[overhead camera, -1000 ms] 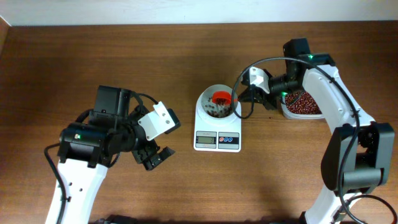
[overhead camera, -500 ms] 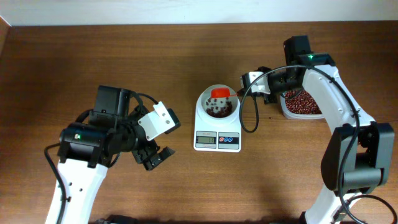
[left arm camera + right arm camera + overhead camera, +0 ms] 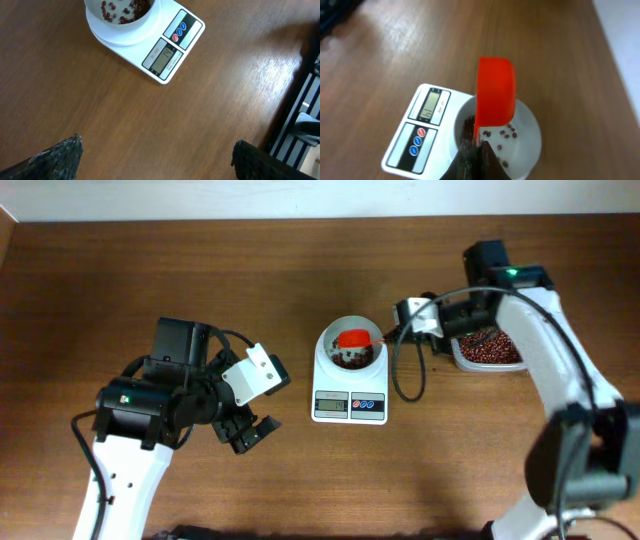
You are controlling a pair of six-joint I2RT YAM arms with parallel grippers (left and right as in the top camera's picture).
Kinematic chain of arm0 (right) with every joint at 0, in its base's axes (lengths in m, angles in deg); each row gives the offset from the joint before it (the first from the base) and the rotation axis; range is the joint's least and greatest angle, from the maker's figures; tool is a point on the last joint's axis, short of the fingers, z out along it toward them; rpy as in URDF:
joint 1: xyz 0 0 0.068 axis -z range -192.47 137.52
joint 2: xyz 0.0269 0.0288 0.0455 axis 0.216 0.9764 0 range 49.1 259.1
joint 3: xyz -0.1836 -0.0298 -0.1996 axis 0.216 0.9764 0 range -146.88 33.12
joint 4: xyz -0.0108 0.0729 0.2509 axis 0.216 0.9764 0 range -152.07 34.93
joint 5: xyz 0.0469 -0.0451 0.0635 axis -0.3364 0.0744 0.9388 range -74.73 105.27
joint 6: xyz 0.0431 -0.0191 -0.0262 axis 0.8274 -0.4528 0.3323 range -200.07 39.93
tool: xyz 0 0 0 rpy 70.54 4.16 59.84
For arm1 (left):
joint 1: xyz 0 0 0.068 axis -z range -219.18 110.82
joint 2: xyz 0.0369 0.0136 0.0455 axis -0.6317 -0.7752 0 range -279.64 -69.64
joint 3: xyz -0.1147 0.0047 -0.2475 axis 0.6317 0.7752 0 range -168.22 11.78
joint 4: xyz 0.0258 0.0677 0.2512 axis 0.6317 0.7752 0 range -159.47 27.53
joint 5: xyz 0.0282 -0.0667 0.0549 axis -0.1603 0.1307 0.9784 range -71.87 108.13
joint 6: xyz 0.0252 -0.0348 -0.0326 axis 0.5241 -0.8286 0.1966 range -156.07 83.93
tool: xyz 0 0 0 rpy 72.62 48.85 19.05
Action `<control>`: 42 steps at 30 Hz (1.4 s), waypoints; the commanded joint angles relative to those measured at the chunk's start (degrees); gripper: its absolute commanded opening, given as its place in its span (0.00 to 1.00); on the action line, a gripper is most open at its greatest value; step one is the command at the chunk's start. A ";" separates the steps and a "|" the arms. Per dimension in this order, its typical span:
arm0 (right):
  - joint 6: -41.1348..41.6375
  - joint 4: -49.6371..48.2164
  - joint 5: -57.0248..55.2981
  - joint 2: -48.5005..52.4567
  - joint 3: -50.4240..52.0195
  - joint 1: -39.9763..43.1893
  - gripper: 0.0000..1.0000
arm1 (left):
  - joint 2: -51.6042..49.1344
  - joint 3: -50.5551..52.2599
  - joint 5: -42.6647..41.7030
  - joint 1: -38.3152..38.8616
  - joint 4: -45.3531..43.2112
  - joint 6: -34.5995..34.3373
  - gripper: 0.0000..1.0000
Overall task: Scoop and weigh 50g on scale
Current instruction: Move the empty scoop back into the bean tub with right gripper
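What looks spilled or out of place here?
Nothing stands out. The beans lie only in the white bowl on the scale and in the tub; none on the table. The red scoop tilts over the bowl.

Left claw (image 3: pixel 253 434) hangs spread wide; right claw (image 3: pixel 392 335) is clamped closed, arm reaching inward.

Brown wood-grain table (image 3: pixel 300 280); pale strip (image 3: pixel 300 198) along far edge, possibly wall; soft glare on tabletop.

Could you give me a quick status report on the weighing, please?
Right gripper shut on red scoop, over bowl on scale. Left gripper open, idle, clear of scale. Beans in bowl. Black cable loops close beside scale.
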 commanded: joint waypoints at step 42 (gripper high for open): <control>79.30 -2.82 -41.07 2.49 0.50 14.43 0.04 | 0.17 0.33 -0.22 0.17 0.07 -0.68 0.99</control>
